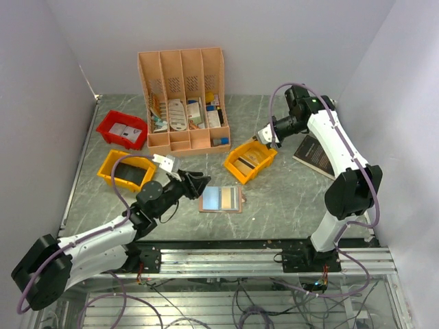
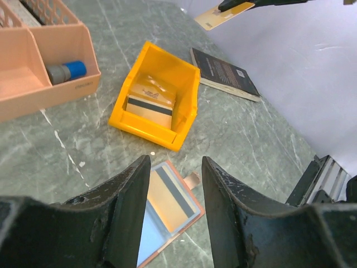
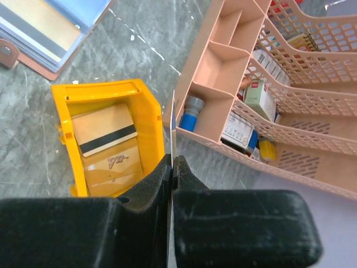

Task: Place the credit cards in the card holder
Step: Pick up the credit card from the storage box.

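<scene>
The tan card holder (image 1: 221,199) lies open on the table, a gold card with a black stripe in its clear pocket (image 2: 167,204). My left gripper (image 1: 198,184) hovers just left of it, open and empty; in the left wrist view its fingertips (image 2: 175,165) frame the holder. My right gripper (image 1: 265,135) is raised above the right yellow bin (image 1: 250,162), shut on a thin credit card (image 2: 215,17) that shows edge-on (image 3: 173,125) in the right wrist view. More credit cards (image 3: 106,139) lie stacked in that bin. The holder's corner (image 3: 39,28) also shows there.
A peach slotted organiser (image 1: 184,96) with small boxes stands at the back. A red bin (image 1: 122,129) and a second yellow bin (image 1: 127,171) sit to the left. A black book (image 1: 315,154) lies at the right, beside the right arm.
</scene>
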`<state>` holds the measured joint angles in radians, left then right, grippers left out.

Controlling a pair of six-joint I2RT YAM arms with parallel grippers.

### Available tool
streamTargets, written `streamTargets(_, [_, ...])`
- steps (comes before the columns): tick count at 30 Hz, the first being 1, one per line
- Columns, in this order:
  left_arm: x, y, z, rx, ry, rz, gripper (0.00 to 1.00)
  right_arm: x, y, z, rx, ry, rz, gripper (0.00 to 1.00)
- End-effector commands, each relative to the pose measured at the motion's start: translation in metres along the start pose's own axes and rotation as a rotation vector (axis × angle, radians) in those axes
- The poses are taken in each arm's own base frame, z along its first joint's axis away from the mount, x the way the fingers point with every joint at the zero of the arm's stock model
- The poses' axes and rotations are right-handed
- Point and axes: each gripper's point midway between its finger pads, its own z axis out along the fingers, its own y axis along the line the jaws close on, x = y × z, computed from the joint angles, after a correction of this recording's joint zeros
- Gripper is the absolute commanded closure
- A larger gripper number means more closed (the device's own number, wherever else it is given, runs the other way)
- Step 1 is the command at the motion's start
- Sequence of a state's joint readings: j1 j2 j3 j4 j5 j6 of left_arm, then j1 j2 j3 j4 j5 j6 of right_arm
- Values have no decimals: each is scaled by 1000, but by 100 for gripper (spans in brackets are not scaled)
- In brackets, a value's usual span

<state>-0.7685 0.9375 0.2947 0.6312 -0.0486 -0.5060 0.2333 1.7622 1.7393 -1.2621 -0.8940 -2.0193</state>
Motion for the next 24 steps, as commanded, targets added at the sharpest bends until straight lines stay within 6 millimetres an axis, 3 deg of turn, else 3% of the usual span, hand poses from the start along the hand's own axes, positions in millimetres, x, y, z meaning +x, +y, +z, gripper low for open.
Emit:
streamTargets(1, [-33, -18, -10, 120, -179, 130, 46, -26, -13, -7, 4, -50, -335, 100])
streamTargets(10, [-43, -25, -26, 179, -272, 177, 39, -55, -10, -10, 36, -112, -302, 100])
streamTargets(14, [-44, -33, -28, 221, -270, 185, 40, -89, -13, -5, 53, -194, -154, 100])
streamTargets(17, [-48, -44, -34, 279, -291, 190, 42, -115, -4, 2, 36, -250, -119, 100])
streamTargets(24, [-57, -61, -50, 372, -332, 269, 41, -148, -4, -2, 53, -367, 57, 100])
